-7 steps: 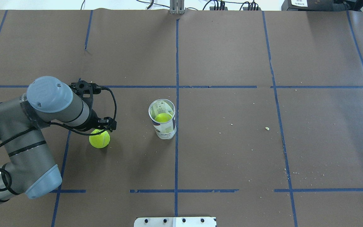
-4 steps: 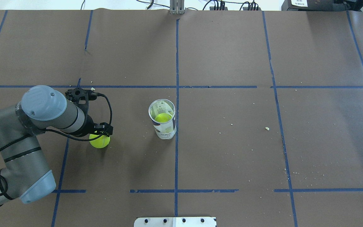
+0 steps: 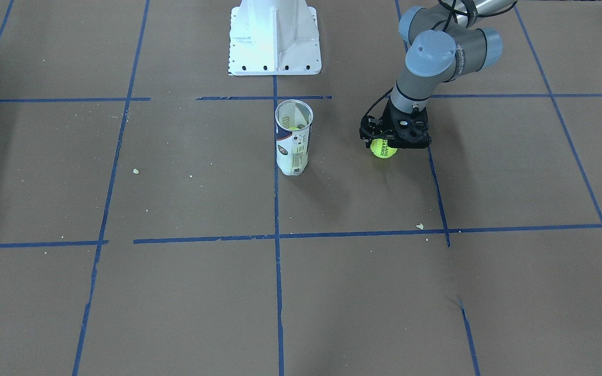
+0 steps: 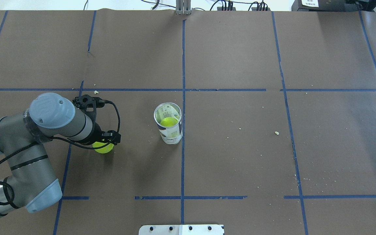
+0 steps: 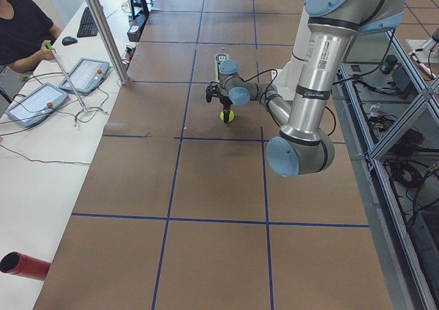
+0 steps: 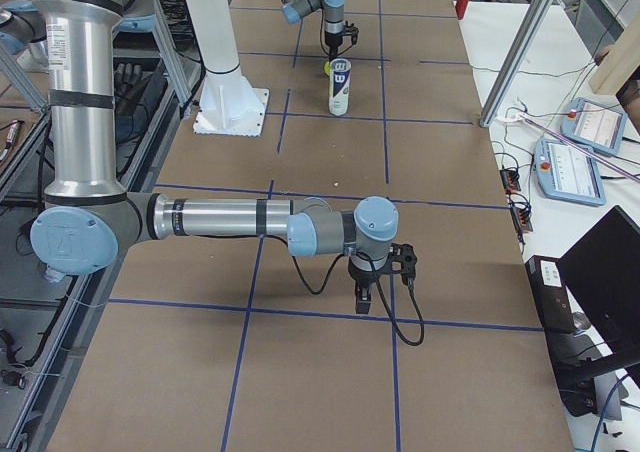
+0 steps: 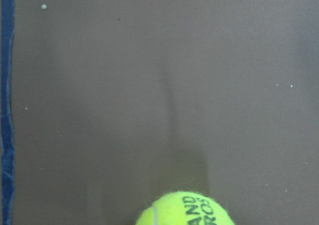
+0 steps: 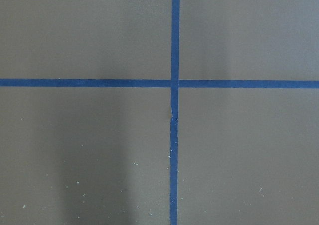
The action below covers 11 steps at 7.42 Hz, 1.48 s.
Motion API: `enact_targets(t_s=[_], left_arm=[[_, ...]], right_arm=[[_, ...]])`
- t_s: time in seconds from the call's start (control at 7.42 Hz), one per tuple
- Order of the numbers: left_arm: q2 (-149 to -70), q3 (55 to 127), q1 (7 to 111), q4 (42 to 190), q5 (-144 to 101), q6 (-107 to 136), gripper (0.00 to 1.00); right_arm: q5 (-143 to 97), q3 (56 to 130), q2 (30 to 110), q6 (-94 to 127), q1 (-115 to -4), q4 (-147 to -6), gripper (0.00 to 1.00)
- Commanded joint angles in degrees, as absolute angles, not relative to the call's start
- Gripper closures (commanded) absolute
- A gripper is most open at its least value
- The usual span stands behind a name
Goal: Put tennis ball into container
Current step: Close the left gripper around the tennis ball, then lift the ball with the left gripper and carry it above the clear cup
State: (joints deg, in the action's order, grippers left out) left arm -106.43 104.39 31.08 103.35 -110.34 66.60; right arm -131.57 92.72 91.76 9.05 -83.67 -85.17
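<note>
The tennis ball (image 4: 104,149) lies on the brown table left of centre, its black lettering showing in the left wrist view (image 7: 185,211) and in the front view (image 3: 383,149). My left gripper (image 3: 394,140) is lowered right over it, the black body hiding the ball's top; the fingers look open on either side of it. The container (image 4: 169,128) stands upright to the ball's right, apart from it, with another yellow-green ball (image 4: 168,121) inside. My right gripper (image 6: 375,294) hangs over bare table far off; it is open.
The white metal base (image 3: 275,36) stands behind the container on the robot's side. Blue tape lines (image 8: 174,83) cross the brown paper. An operator (image 5: 24,22) sits at a side desk with tablets. A red cylinder (image 5: 20,265) lies at that desk's near end.
My left arm has shifted and come lower over the tennis ball, so the gripper now covers more of it. The ball and the container have stayed where they were.
</note>
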Motion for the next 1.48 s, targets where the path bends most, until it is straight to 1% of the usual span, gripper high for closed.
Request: enact_targets(t_s=[0.0,0.13,0.27,0.4,0.54,0.67,0.81,0.94,1.08,1.21,1.35], left_arm=[[-106.5,104.2,30.7,103.4,-110.3,66.7,0.00],[-106.5,104.2,30.7,103.4,-110.4,66.5,0.02],[-106.5,104.7,30.8,103.4,-110.4,66.4,0.22],[-106.5,105.3,30.8,103.3,-110.3,66.6,0.59],[-106.6,105.6,30.9,103.1,-110.2,66.5,0.87],[-106.4,107.7,31.5,102.5,-110.3,66.3,1.00],[-105.0,113.1,33.0,100.2,-110.4,65.9,1.00],[-106.2,117.8,36.1,92.1,-110.6,65.6,1.00],[-110.2,122.7,39.3,81.3,-110.7,61.7,1.00],[-115.5,125.8,41.7,70.7,-111.1,59.7,1.00],[-120.1,127.9,42.4,63.7,-113.5,59.6,1.00]], right_arm=[[-131.6,92.7,91.8,9.1,-83.7,-85.2,0.00],[-131.6,92.7,91.8,9.1,-83.7,-85.2,0.00],[-131.6,92.7,91.8,9.1,-83.7,-85.2,0.00],[-131.6,92.7,91.8,9.1,-83.7,-85.2,0.00],[-131.6,92.7,91.8,9.1,-83.7,-85.2,0.00],[-131.6,92.7,91.8,9.1,-83.7,-85.2,0.00],[-131.6,92.7,91.8,9.1,-83.7,-85.2,0.00],[-131.6,92.7,91.8,9.1,-83.7,-85.2,0.00],[-131.6,92.7,91.8,9.1,-83.7,-85.2,0.00],[-131.6,92.7,91.8,9.1,-83.7,-85.2,0.00],[-131.6,92.7,91.8,9.1,-83.7,-85.2,0.00]])
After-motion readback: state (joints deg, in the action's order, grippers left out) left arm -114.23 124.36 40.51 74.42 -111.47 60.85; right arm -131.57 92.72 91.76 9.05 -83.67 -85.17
